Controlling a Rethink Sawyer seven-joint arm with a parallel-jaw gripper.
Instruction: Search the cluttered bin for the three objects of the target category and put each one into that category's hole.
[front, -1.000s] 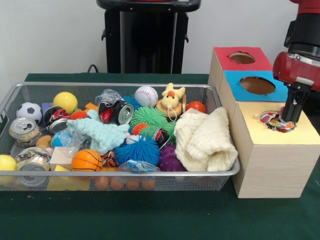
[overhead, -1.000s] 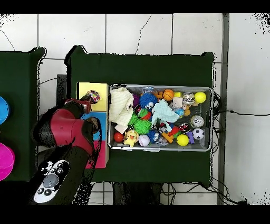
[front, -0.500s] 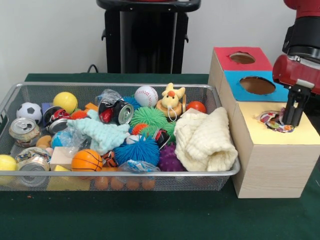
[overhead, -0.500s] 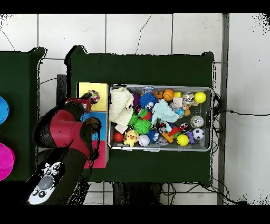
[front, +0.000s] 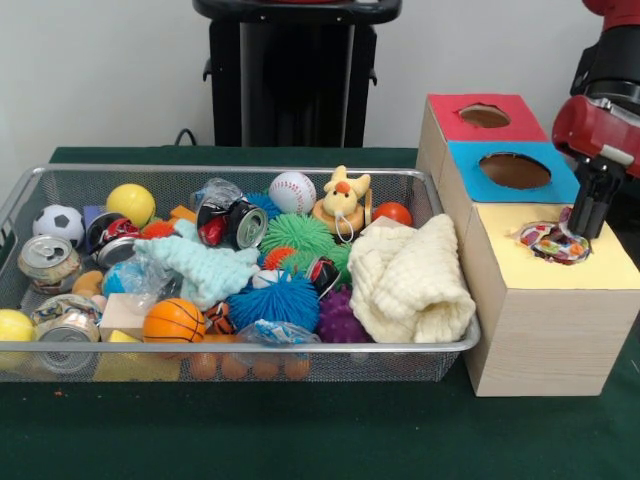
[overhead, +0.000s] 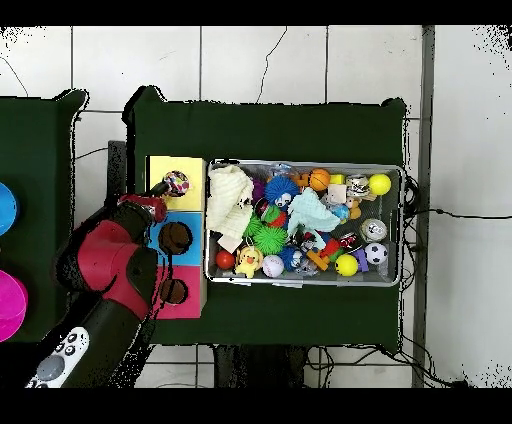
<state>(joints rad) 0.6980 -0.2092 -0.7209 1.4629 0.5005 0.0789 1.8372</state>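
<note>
The polka-dot cloth (front: 549, 242) sits bunched in the hole (front: 556, 246) of the yellow-topped box (front: 590, 266), most of it showing above the rim rather than dropped through. The gripper (front: 589, 222) hangs just beside it on the far right side; its fingers look drawn close together with nothing between them, and I judge it clear of the fabric or barely touching.

Risk: the cloth looks wedged, not posted. If it is counted as delivered, it may sit there blocking the hole for the next one. A fold caught on a finger could also drag it out over the yellow top as the arm lifts.

The bin (front: 240, 350) shows no other dotted cloth on the surface. The cream waffle-knit cloth (front: 412, 280) and the mint fuzzy cloth (front: 205, 268) lie on top, and either could be grabbed by mistake. Any remaining targets may be buried under balls and crushed cans, where a grasp may drag clutter up with it.
</note>
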